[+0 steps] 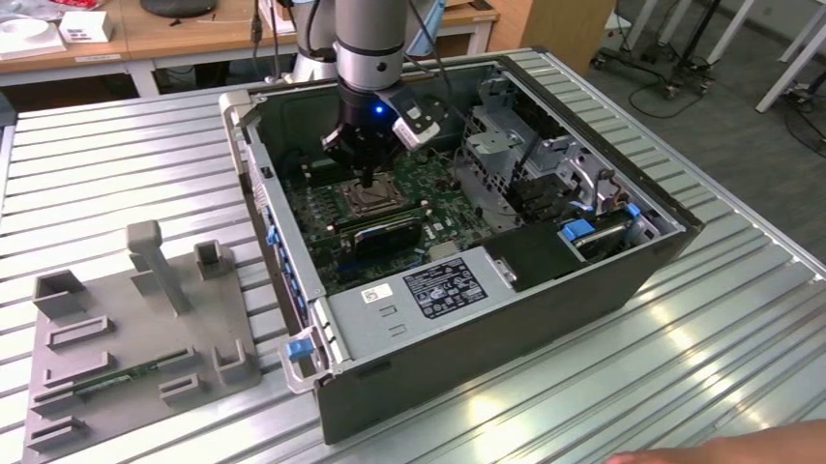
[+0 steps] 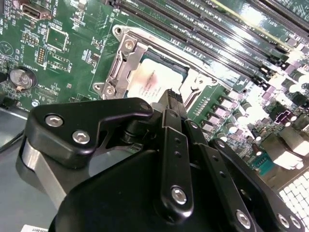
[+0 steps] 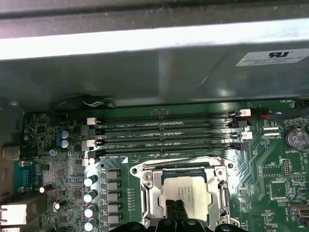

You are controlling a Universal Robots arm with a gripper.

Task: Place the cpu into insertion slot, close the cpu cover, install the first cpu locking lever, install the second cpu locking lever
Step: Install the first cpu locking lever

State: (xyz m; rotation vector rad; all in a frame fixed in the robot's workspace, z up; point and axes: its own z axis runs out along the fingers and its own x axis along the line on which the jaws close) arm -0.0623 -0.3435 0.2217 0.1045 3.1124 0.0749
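Note:
The cpu [image 3: 190, 189] lies in the insertion slot [image 1: 367, 200] on the green board; its silver-grey top [image 2: 155, 77] shows in both wrist views. The cpu cover [image 3: 150, 193] lies flat around the chip as a silver frame [image 2: 120, 67], with the chip showing through its cut-out. My gripper [image 1: 369, 180] hangs inside the open computer case, just above the slot. Its two black fingers are pressed together, shut on nothing, with the tips [image 2: 171, 96] over the chip's edge [image 3: 176, 207]. Whether they touch the chip I cannot tell.
Long black memory slots [image 3: 164, 135] run beside the socket. A grey drive cage [image 1: 516, 155] and a labelled power supply [image 1: 439, 285] fill the case's other parts. A grey fixture [image 1: 142, 319] stands on the slatted table at the exterior view's left. A hand [image 1: 722, 454] shows at the bottom edge.

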